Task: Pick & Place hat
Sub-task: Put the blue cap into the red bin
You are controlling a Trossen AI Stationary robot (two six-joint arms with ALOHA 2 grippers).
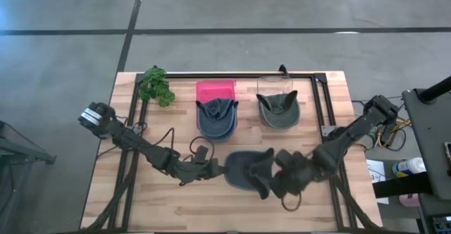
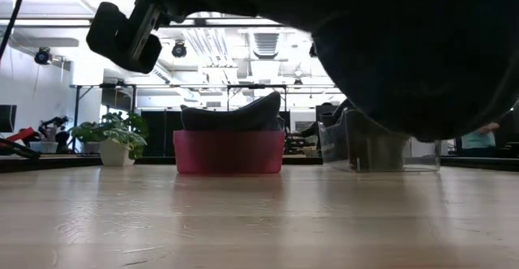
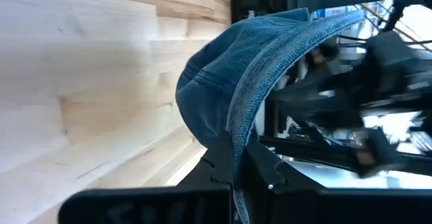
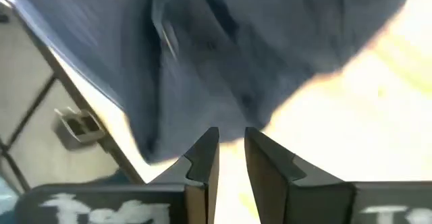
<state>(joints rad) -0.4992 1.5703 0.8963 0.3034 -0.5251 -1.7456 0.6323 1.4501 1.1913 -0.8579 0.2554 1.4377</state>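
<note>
Only one end effector holds one blue denim hat (image 1: 248,169), raised well above the wooden counter (image 1: 162,206) near its front middle. Left end effector (image 3: 236,158) is pressed together on the brim's edge; right end effector (image 4: 231,150), fingers nearly together, moves empty near the opposite side. Soft, light and floppy, the hat hangs from one grip; its stitched brim looks the firmest hold.

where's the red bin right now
In the high view the red plastic bin sits at the table's far edge, between the green plant and the clear container, with a blue hat in it.
</note>
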